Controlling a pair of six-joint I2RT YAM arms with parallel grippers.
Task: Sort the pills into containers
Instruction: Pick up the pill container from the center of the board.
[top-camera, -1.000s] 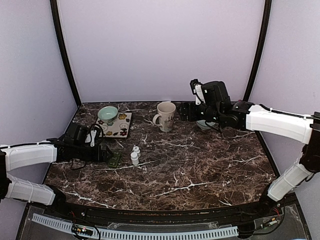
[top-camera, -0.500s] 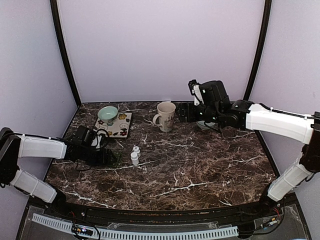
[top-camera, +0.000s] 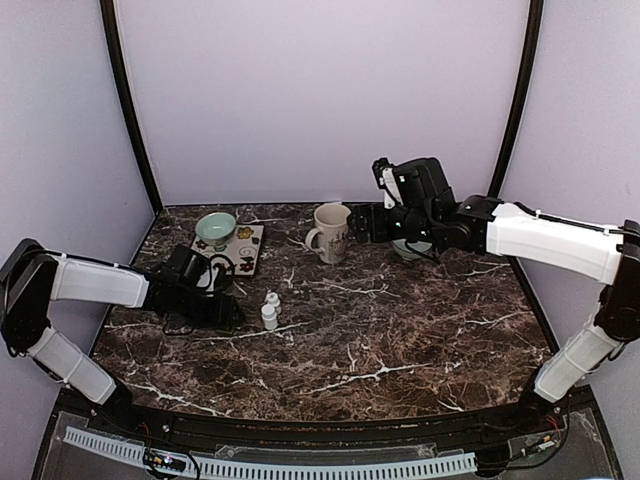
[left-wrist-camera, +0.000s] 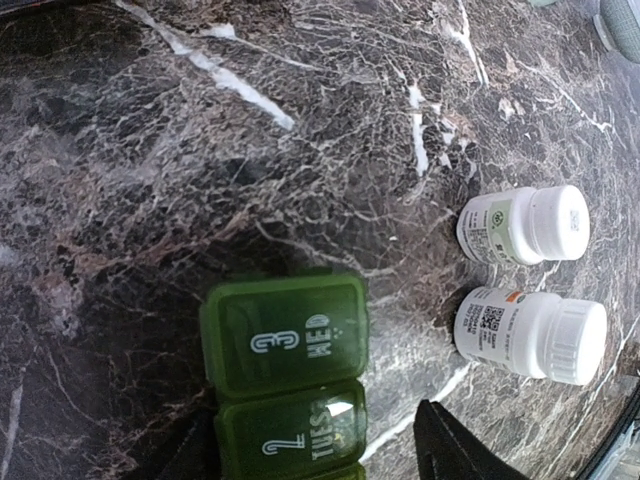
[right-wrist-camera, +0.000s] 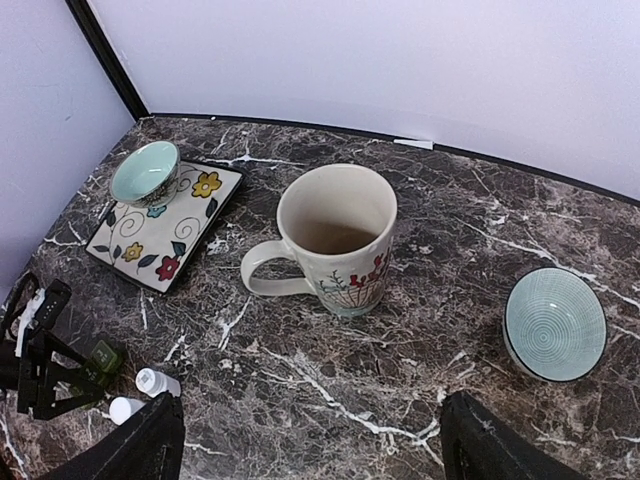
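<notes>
Both tools spread, left tool (left-wrist-camera: 315, 435) straddling green pill organizer (left-wrist-camera: 285, 340), right tool (right-wrist-camera: 312, 410) aloft near mug (right-wrist-camera: 335, 235)

At the back left of the bench (top-camera: 400, 330) lies a plate (top-camera: 245, 258) with a small bowl (top-camera: 216, 228) on its far-left corner. A mug (top-camera: 333, 231) stands right of the plate, and a second bowl (right-wrist-camera: 555, 323) sits right of the mug. Nearer the front, two pill bottles (top-camera: 268, 317) stand close together, with the pill organiser (left-wrist-camera: 285, 345) just left of them.

High rear overview, wrist views sharing bottles (left-wrist-camera: 523, 225)
</notes>
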